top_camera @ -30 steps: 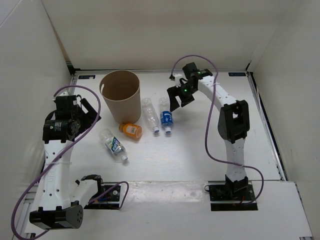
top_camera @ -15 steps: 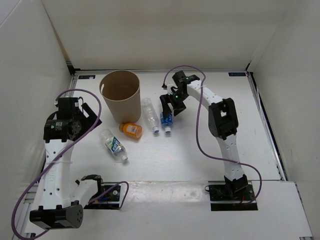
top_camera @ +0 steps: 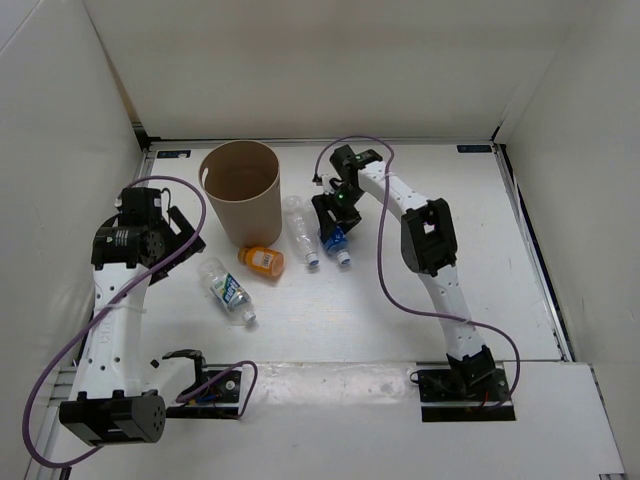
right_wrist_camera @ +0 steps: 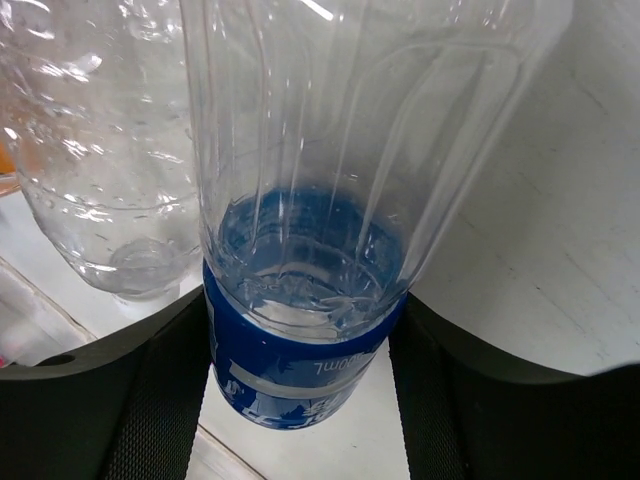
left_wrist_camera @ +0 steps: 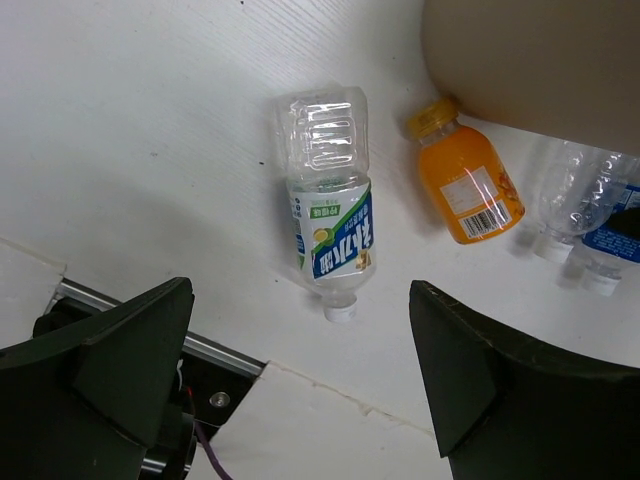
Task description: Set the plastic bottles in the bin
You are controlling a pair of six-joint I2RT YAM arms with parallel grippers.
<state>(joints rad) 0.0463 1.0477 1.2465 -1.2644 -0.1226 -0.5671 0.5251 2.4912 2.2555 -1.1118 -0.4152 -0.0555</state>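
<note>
The brown bin (top_camera: 243,212) stands at the back left; its wall also shows in the left wrist view (left_wrist_camera: 540,50). Four bottles lie on the table in front of it. My right gripper (top_camera: 335,213) has closed on the blue-labelled bottle (top_camera: 334,239); in the right wrist view (right_wrist_camera: 305,310) its fingers (right_wrist_camera: 160,400) flank the label (right_wrist_camera: 300,370). The plain clear bottle (top_camera: 298,228) (right_wrist_camera: 90,150) lies just to its left. The orange bottle (top_camera: 264,261) (left_wrist_camera: 462,180) lies by the bin's foot. The blue-green-labelled bottle (top_camera: 228,291) (left_wrist_camera: 325,215) lies nearer. My left gripper (top_camera: 183,235) (left_wrist_camera: 300,290) is open and empty, above it.
White walls close in the table on the left, back and right. A raised white ledge (top_camera: 330,375) with the arm bases runs along the near edge; its metal rail shows in the left wrist view (left_wrist_camera: 215,350). Purple cables loop from both arms.
My right gripper has swung left and down from right of the bottles onto the blue-labelled bottle, which has shifted slightly. My left arm has moved a little.
</note>
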